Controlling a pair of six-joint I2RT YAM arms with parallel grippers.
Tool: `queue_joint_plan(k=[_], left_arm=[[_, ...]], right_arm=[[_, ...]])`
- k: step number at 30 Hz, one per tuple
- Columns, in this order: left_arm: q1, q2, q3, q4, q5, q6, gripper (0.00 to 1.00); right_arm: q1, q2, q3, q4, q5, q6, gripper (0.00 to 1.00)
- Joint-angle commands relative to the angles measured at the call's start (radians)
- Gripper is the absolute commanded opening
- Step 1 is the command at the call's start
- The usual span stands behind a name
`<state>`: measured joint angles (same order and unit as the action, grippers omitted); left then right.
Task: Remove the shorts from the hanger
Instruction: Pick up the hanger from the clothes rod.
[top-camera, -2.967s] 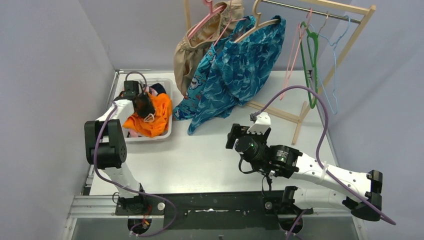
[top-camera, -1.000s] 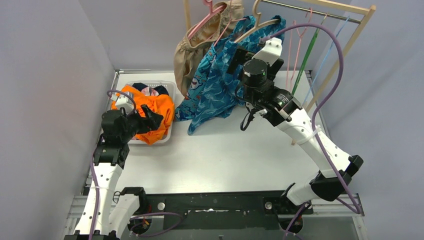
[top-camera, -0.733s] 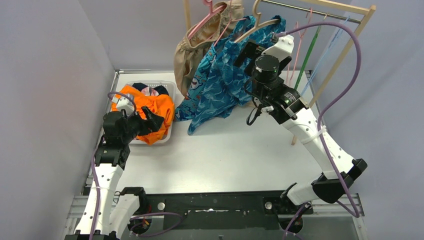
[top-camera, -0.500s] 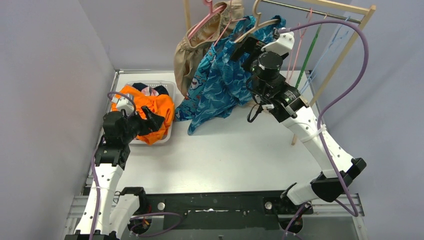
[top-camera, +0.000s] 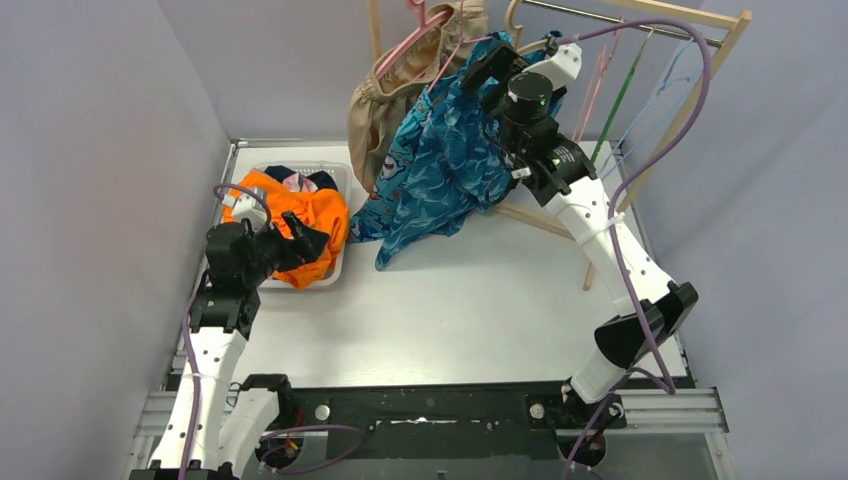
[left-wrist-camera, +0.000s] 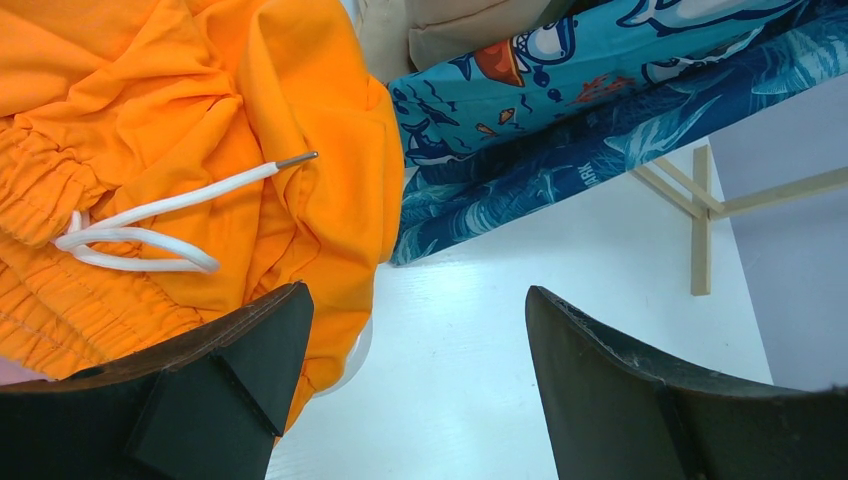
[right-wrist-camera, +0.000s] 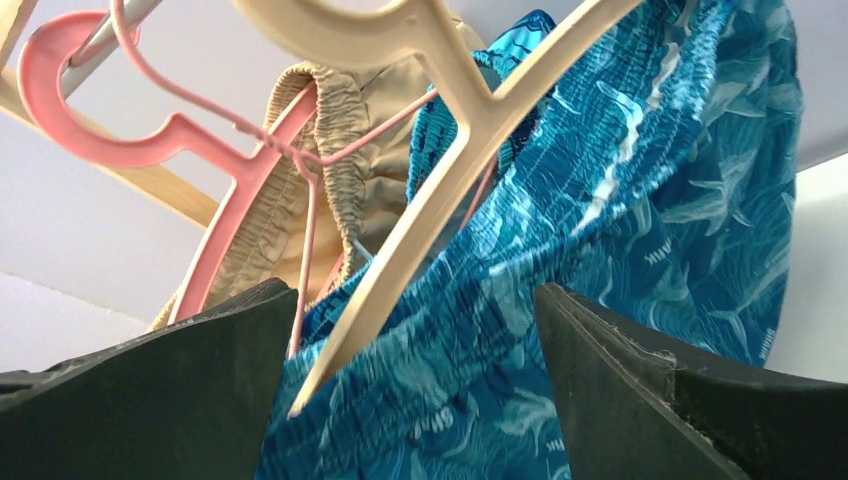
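Dark teal-blue print shorts (top-camera: 470, 150) (right-wrist-camera: 620, 200) hang on a cream hanger (top-camera: 515, 15) (right-wrist-camera: 450, 160) on the rack. Turquoise print shorts (top-camera: 400, 170) and tan shorts (top-camera: 375, 110) (right-wrist-camera: 350, 170) hang beside them on pink hangers (right-wrist-camera: 230, 230). My right gripper (top-camera: 487, 68) (right-wrist-camera: 413, 300) is open, raised at the waistband, with the cream hanger's arm and blue fabric between its fingers, not pinched. Orange shorts (top-camera: 300, 210) (left-wrist-camera: 200, 100) lie in the white basket (top-camera: 330, 163). My left gripper (top-camera: 305, 242) (left-wrist-camera: 415, 300) is open and empty at the basket's right edge.
The wooden rack (top-camera: 700, 17) stands at the back right, its foot bar reaching across the table. Empty wire hangers, one of them green (top-camera: 620, 95), hang right of my right arm. The right arm's purple cable loops over the rail. Grey walls close in on both sides.
My right arm has risen higher over the table and moved back to the cream hanger. My left gripper let go of the orange shorts in the basket earlier and has since risen.
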<state>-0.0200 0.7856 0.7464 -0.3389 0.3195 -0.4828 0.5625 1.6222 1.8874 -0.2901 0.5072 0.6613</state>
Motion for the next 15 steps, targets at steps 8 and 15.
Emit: queue_joint_plan(k=[8,15], left_arm=[[-0.005,0.001,0.004,0.074,0.033,-0.017,0.78],[-0.005,0.008,0.016,0.067,0.033,-0.014,0.78]], right_arm=[[-0.059,0.132,0.197,0.034,-0.180,0.085,0.86],[-0.070,0.131,0.164,0.082,-0.170,0.124,0.70]])
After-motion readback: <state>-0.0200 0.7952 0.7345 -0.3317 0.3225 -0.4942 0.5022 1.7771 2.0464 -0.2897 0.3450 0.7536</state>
